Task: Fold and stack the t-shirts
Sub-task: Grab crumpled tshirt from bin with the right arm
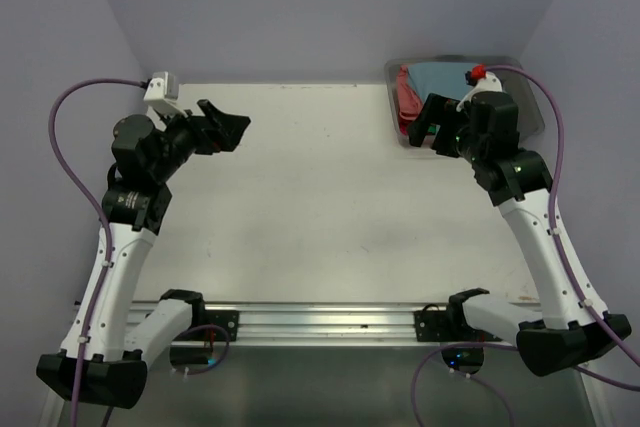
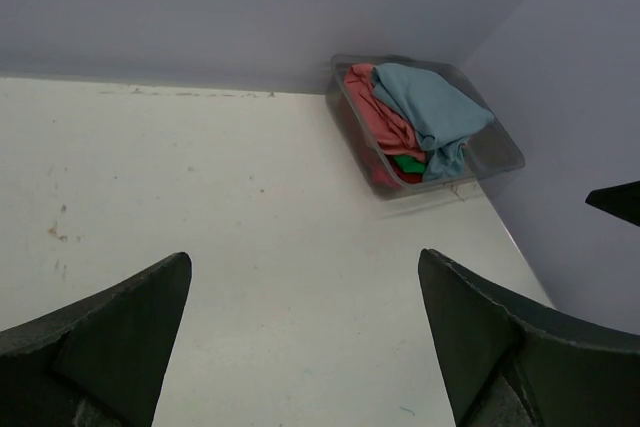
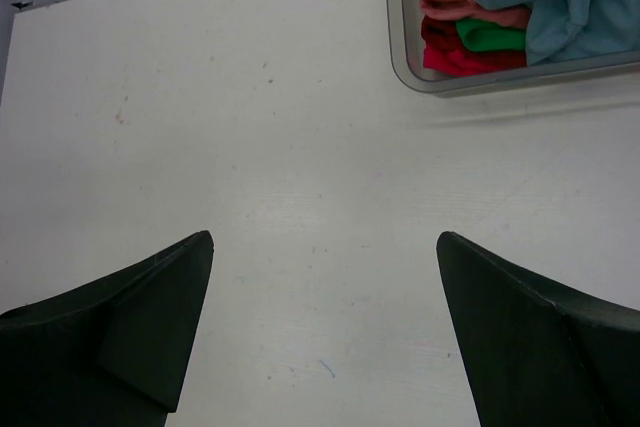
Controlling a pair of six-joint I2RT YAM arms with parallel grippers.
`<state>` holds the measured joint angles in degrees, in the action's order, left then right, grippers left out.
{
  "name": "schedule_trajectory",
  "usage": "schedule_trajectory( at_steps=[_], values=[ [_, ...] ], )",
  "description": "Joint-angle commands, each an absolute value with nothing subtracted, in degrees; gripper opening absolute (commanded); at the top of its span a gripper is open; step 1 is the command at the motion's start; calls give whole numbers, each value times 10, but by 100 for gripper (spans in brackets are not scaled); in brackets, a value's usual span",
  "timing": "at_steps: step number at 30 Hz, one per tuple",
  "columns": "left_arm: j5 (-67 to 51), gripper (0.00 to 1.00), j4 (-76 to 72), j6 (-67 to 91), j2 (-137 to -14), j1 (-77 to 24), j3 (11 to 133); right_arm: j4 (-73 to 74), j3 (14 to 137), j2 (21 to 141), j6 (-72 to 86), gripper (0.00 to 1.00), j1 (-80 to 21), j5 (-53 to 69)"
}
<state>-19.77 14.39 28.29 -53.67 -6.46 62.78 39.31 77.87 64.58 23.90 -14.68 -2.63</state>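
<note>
Crumpled t-shirts (image 2: 415,122) fill a clear bin (image 2: 503,155) just beside the right hand (image 1: 425,119); left hand (image 1: 232,132) well apart; both wide open, empty.

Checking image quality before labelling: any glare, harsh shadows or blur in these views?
Top external: soft, even light, no glare on the table. Left wrist: t-shirts in the bin sharp; its own dark fingers nearly featureless. Right wrist: the bin casts a soft shadow on the table.
</note>
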Motion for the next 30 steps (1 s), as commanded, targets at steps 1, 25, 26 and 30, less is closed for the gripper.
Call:
schedule_trajectory(
  at_steps=[1,25,26,30],
  values=[
    [-211,100,110,281,-536,-67,615,387,795,645,221,99,-146,-45],
    [-215,100,149,254,-512,-67,592,480,1212,1167,216,99,-105,-346],
    [-214,100,151,251,-506,-67,589,480,1222,1178,221,99,-97,-338],
    [-204,100,159,242,-500,-67,583,509,1268,1218,266,99,-62,-326]
  ],
)
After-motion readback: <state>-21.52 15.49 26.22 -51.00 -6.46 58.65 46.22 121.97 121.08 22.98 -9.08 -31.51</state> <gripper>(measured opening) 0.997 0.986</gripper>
